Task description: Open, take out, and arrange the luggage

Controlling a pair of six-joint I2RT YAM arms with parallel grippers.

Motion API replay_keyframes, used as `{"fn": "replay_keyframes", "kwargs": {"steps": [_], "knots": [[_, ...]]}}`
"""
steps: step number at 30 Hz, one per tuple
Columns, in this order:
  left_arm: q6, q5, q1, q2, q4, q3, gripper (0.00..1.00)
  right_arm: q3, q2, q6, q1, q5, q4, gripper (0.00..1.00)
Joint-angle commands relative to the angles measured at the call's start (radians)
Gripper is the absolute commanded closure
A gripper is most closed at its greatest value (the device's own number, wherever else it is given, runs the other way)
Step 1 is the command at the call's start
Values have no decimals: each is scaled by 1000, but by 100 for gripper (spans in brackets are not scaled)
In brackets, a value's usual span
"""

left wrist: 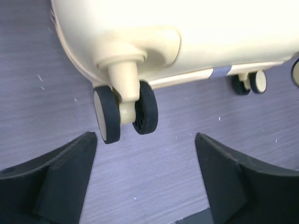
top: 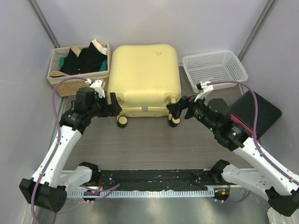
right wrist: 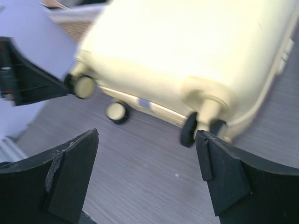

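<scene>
The pale-yellow hard-shell luggage (top: 144, 77) lies flat and closed on the table, wheels toward the arms. My left gripper (top: 113, 108) is open and empty at its near left corner, just before the left double wheel (left wrist: 125, 112). My right gripper (top: 176, 110) is open and empty at the near right corner, beside the right wheel (right wrist: 202, 127). The luggage fills the top of the left wrist view (left wrist: 187, 32) and the right wrist view (right wrist: 187, 51), which is blurred. Neither gripper holds anything.
A wicker basket (top: 60, 80) of dark clothes stands left of the luggage. A white plastic mesh basket (top: 214, 69) stands at the right. A black box (top: 256, 111) lies at the far right, by my right arm. Grey walls close in the back and sides.
</scene>
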Motion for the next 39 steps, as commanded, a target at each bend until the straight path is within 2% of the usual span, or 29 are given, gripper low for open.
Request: {"fn": "replay_keyframes", "kwargs": {"steps": [1, 3, 7, 11, 14, 19, 20, 22, 23, 25, 26, 28, 29, 31, 35, 39], "knots": [[34, -57, 36, -14, -39, 60, 4, 30, -11, 16, 7, -191, 107, 6], [28, -17, 54, -3, -13, 48, 0, 25, 43, 40, 12, -222, 155, 8], [26, 70, 67, 49, 25, 39, 0, -5, 144, 77, 71, -215, 246, 11], [17, 174, 68, 107, 74, 39, 0, -13, 250, 77, 215, -91, 275, 12], [-4, 254, 68, 130, 104, 45, 4, -18, 331, 79, 272, 29, 335, 14], [-10, 343, 68, 187, 104, 46, 28, -97, 425, 157, 285, 121, 491, 21], [-12, 363, 67, 196, 108, 37, 37, -108, 437, 166, 288, 129, 546, 24], [-24, 418, 68, 213, 120, 28, 43, -140, 482, 163, 291, 147, 604, 25], [-30, 441, 68, 219, 142, 22, 52, -150, 494, 163, 291, 150, 664, 26], [-47, 499, 68, 238, 168, 16, 60, -171, 523, 157, 292, 150, 725, 28], [-65, 520, 68, 245, 198, 16, 69, -177, 552, 154, 292, 149, 790, 30], [-87, 578, 68, 262, 231, 20, 78, -188, 578, 146, 294, 144, 847, 32], [-119, 598, 70, 265, 269, 22, 88, -191, 603, 143, 294, 147, 897, 34], [-165, 642, 68, 277, 349, 22, 98, -206, 623, 131, 300, 156, 953, 36], [-267, 759, 67, 306, 468, 26, 100, -214, 675, 122, 303, 227, 1063, 43], [-305, 779, 68, 313, 513, 13, 100, -214, 746, 123, 308, 296, 1158, 49]]}}
